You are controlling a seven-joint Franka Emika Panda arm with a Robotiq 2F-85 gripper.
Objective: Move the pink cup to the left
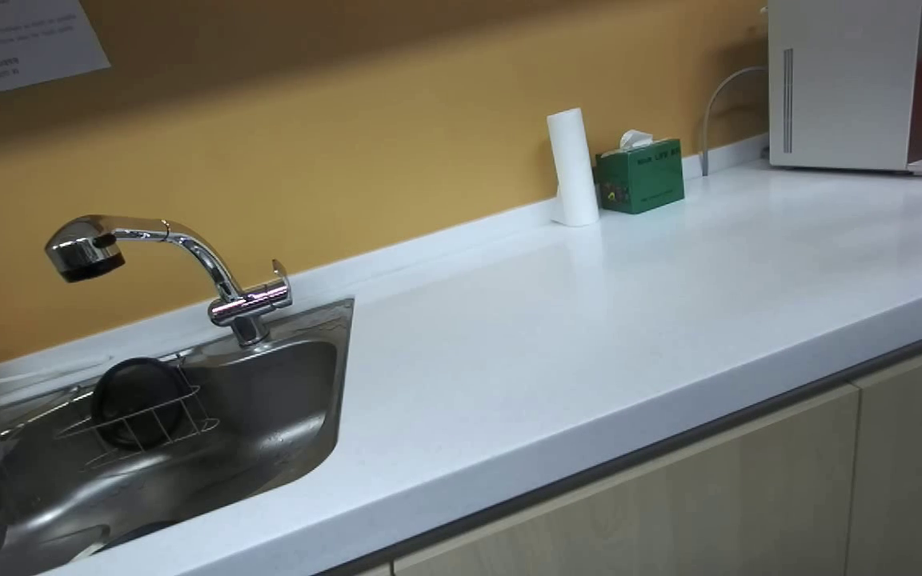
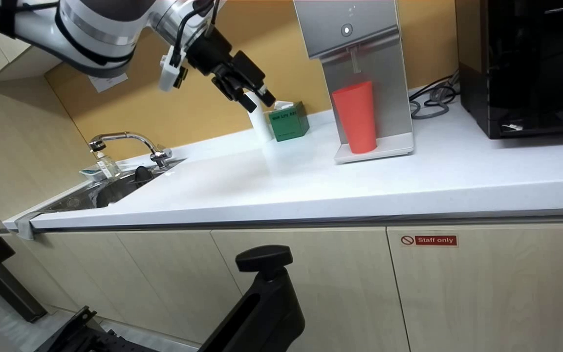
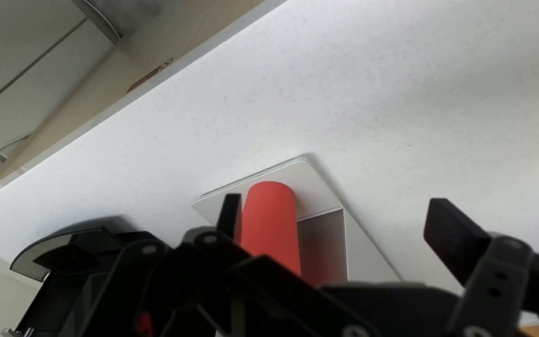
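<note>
The white counter (image 2: 242,181) runs wide, the grey dispenser (image 2: 390,93) stands tall on its pale base (image 2: 395,145), the black gripper (image 2: 260,102) hangs in the air, fingers (image 3: 456,238) spread well apart, and there's the pink cup (image 2: 357,117), upright on that base beneath the spout (image 2: 355,59)!

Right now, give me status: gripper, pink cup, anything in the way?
Gripper open, holding nothing. Pink cup standing on pale tray. Dispenser spout above the cup, might hinder a straight lift.

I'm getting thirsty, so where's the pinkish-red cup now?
In an exterior view, the pinkish-red cup stands right of the green tissue box, on the white base of the grey dispenser.
</note>
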